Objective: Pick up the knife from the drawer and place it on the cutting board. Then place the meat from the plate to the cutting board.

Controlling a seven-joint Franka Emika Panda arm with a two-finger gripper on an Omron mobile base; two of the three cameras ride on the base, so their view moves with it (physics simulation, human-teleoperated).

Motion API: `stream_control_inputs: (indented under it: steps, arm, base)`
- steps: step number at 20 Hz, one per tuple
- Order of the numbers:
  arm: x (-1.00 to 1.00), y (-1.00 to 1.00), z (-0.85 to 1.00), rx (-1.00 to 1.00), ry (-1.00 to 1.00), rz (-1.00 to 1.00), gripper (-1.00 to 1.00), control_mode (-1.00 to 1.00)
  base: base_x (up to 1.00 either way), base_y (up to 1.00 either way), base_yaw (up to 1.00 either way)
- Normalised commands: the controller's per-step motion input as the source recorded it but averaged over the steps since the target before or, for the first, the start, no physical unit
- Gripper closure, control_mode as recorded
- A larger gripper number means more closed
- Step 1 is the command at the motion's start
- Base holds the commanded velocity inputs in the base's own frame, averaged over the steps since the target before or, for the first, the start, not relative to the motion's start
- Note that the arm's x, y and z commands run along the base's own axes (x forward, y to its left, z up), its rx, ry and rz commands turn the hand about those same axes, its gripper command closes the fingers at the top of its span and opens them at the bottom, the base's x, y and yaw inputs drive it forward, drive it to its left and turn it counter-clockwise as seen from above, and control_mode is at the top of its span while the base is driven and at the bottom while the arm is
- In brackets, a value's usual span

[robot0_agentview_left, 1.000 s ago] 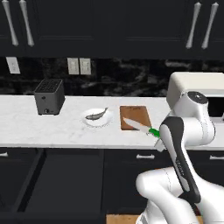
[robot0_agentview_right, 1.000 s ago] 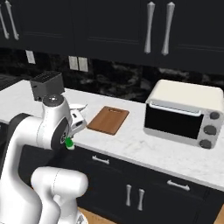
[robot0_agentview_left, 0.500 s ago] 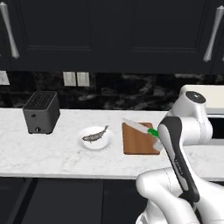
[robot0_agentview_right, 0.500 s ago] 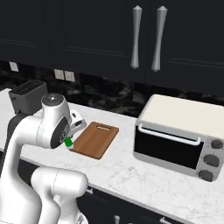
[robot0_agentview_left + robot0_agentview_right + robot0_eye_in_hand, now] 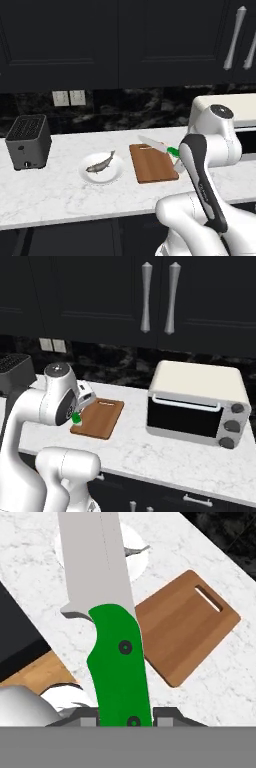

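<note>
My gripper (image 5: 125,716) is shut on the bright green handle of the knife (image 5: 119,662). Its pale blade points away from the hand, out over the counter. In the left base view the knife (image 5: 159,146) hangs above the right part of the reddish-brown cutting board (image 5: 152,163). Left of the board stands the white plate (image 5: 88,176), and the grey fish-shaped meat (image 5: 100,163) lies on it. From the hand, the cutting board (image 5: 187,624) lies to the right of the blade, which hides most of the plate (image 5: 140,559). The drawer is partly in view.
A black toaster (image 5: 27,141) stands at the counter's left end. A cream toaster oven (image 5: 197,403) sits on the counter to the right of the board. Black upper cabinets with long silver handles (image 5: 145,298) hang above. The white marble counter (image 5: 60,192) ends in front at dark lower cabinets.
Both base views have shifted and closed in on the counter, so the camera moved. The knife stays in the gripper and now hangs over the board's right side.
</note>
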Motion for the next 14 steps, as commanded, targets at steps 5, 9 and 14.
stream_control_inputs:
  steps: [5, 9, 14]
  arm:
    - [0.27, 0.12, -0.12, 0.0, 0.0, -0.23, 1.0, -1.0]
    - [0.46, 0.21, -0.14, 0.0, 0.0, -0.16, 1.0, -1.0]
    - [0.55, -0.07, -0.26, 0.0, 0.1, -0.31, 1.0, -1.0]
  base:
    - [0.21, 0.03, -0.18]
    - [0.0, 0.0, 0.0]
    - [0.0, 0.0, 0.0]
